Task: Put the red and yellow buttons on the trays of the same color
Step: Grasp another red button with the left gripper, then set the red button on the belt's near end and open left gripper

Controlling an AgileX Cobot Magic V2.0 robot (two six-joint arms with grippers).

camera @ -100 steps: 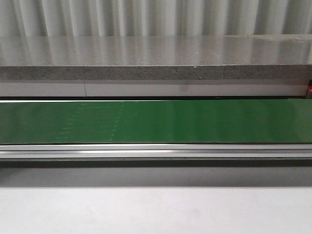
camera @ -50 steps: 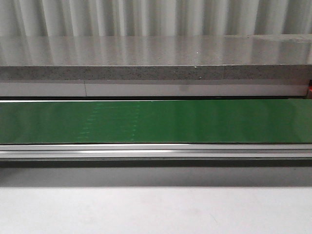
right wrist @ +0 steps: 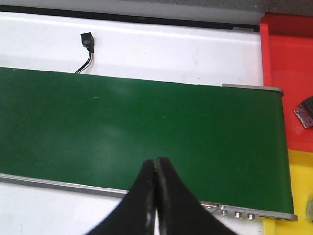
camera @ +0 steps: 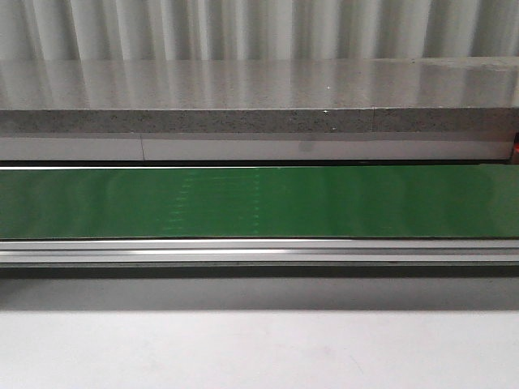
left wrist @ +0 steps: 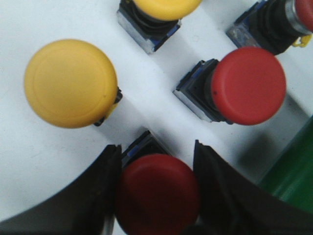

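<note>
Green conveyor belt (camera: 259, 203) fills the front view, arms unseen. Left wrist view only: left gripper (left wrist: 156, 193) straddles a red button (left wrist: 157, 193), contact unclear, on a white table (left wrist: 29, 161); yellow button (left wrist: 71, 83) at ten o'clock. Right wrist view only: right gripper (right wrist: 155, 196) pressed closed, empty, over the belt; red tray (right wrist: 286, 78) holds a small grey piece (right wrist: 305, 111); yellow tray (right wrist: 299, 191) adjoins.

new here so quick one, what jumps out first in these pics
The cluster of mushroom buttons under the left wrist: a red button sits between the left gripper fingers, beside a yellow button. Then the green belt across the front view, bare, with the right gripper shut above it.
</note>
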